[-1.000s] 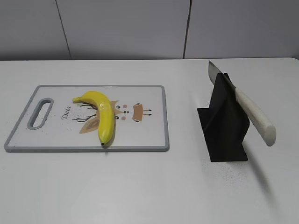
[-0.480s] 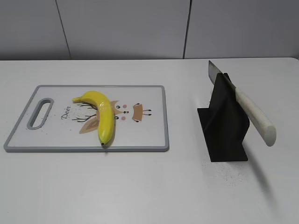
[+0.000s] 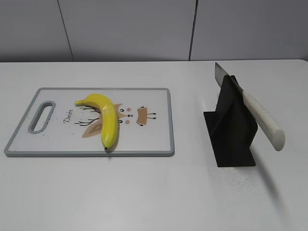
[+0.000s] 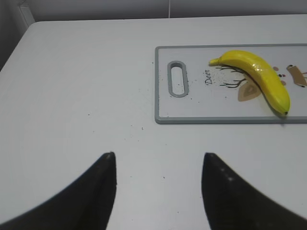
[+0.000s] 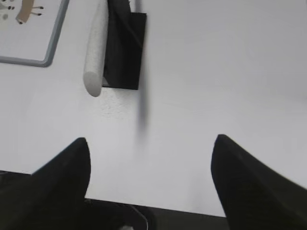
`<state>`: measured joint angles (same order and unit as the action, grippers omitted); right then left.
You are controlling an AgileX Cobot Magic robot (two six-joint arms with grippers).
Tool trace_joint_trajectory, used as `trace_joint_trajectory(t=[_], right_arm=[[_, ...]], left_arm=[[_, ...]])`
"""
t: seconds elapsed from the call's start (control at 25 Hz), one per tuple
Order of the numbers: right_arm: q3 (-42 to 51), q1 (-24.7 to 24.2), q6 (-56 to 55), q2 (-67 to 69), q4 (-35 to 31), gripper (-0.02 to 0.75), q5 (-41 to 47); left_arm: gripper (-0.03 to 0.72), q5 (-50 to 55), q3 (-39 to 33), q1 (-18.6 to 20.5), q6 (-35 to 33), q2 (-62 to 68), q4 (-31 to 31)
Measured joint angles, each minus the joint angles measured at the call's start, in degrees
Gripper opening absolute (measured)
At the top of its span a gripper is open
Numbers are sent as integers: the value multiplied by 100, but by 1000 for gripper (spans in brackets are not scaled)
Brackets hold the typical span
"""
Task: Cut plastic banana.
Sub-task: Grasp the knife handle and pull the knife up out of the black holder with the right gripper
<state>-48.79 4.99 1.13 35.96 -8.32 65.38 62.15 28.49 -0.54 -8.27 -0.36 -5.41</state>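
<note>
The plastic banana [image 3: 107,118] is glossy yellow and lies curved on a white cutting board [image 3: 144,139] with a grey rim. It also shows in the left wrist view [image 4: 259,79] on the board [image 4: 192,108]. A knife with a white handle [image 3: 262,120] rests slanted in a black stand [image 3: 233,132]; the handle [image 5: 96,52] and the stand [image 5: 123,52] show in the right wrist view. My left gripper [image 4: 158,155] is open and empty over the bare table, short of the board. My right gripper [image 5: 151,141] is open and empty near the table's front edge. Neither gripper shows in the exterior view.
The white table [image 3: 154,192] carries only the board on the left and the knife stand on the right. A grey wall runs behind it. The board has a handle slot [image 3: 42,115] at its left end. The table's front edge [image 5: 158,207] shows under my right gripper.
</note>
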Motion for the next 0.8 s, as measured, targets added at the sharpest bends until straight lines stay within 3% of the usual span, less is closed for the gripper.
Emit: trace_joint_trajectory(t=[0.8], right_arm=[[-1805,1319,-61,4656,-199,559,55]], left_arm=[[536,0,0,0,0,0,0]])
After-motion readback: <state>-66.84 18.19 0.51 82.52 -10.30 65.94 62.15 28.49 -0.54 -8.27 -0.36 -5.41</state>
